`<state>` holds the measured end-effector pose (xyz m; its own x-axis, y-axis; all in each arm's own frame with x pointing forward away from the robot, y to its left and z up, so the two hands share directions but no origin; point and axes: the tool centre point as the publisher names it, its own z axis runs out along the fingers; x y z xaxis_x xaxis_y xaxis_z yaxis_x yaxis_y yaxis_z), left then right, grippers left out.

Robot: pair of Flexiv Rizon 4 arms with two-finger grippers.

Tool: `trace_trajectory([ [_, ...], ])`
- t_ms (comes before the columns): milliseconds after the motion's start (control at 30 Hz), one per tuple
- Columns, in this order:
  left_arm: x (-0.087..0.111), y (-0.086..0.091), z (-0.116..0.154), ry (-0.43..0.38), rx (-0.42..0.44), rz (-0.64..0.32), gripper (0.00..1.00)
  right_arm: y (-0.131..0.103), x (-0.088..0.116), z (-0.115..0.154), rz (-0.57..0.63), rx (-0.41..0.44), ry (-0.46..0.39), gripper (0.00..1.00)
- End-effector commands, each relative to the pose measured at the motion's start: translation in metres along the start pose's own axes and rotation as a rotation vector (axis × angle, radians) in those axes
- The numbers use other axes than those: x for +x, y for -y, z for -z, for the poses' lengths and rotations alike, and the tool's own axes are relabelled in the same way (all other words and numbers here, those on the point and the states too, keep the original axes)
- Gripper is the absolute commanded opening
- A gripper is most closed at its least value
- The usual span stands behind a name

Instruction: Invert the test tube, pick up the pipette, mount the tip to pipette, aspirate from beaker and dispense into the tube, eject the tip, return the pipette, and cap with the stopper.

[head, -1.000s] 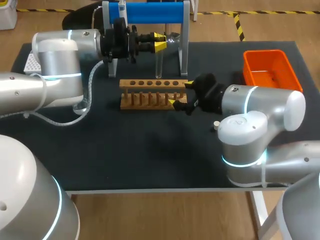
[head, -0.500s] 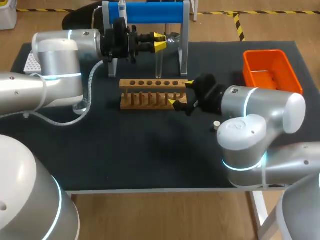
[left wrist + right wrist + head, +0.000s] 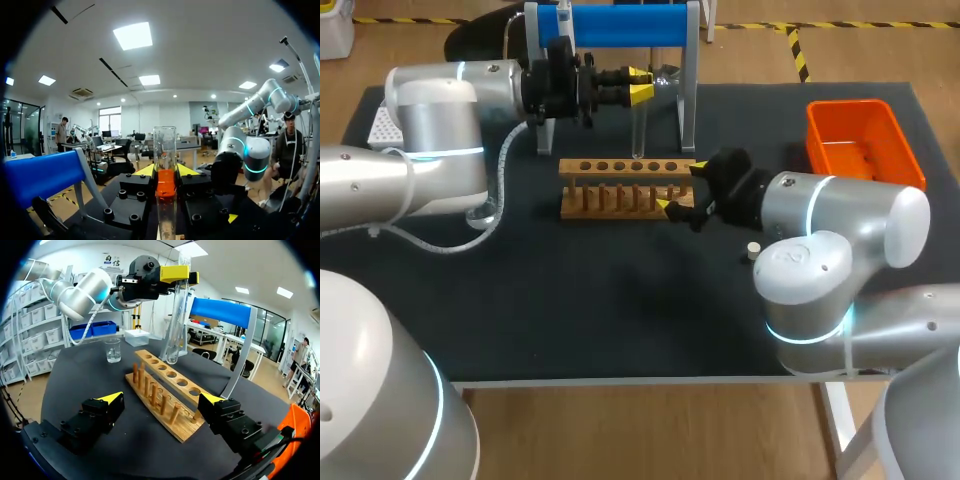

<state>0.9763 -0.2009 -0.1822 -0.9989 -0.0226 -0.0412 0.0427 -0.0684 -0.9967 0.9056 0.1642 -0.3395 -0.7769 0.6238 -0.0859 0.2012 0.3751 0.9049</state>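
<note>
Black tabletop carries a wooden rack, over which the left gripper clamps the upright test tube, while the right gripper sits spread wide at the rack's right end.

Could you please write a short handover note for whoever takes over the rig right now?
Left end effector: shut on the test tube, held upright, open end up, round end just above the wooden rack.
Right end effector: open, straddling the rack's end.
Beaker stands on the table beyond the rack; stopper lies near the right end effector.
Done: tube apparently turned over.
Left: seating it, all liquid transfer, capping.
</note>
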Motion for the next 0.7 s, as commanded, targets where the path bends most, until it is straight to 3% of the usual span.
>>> trace_trajectory([
  [33,0.0,-0.004,-0.004,-0.003,0.007,0.001,0.0,0.0,0.0,0.0,-0.001,0.002,-0.001,1.0],
  [700,-0.003,-0.019,-0.001,0.007,0.026,0.012,0.0,0.0,0.0,0.0,-0.001,0.002,-0.001,1.0],
])
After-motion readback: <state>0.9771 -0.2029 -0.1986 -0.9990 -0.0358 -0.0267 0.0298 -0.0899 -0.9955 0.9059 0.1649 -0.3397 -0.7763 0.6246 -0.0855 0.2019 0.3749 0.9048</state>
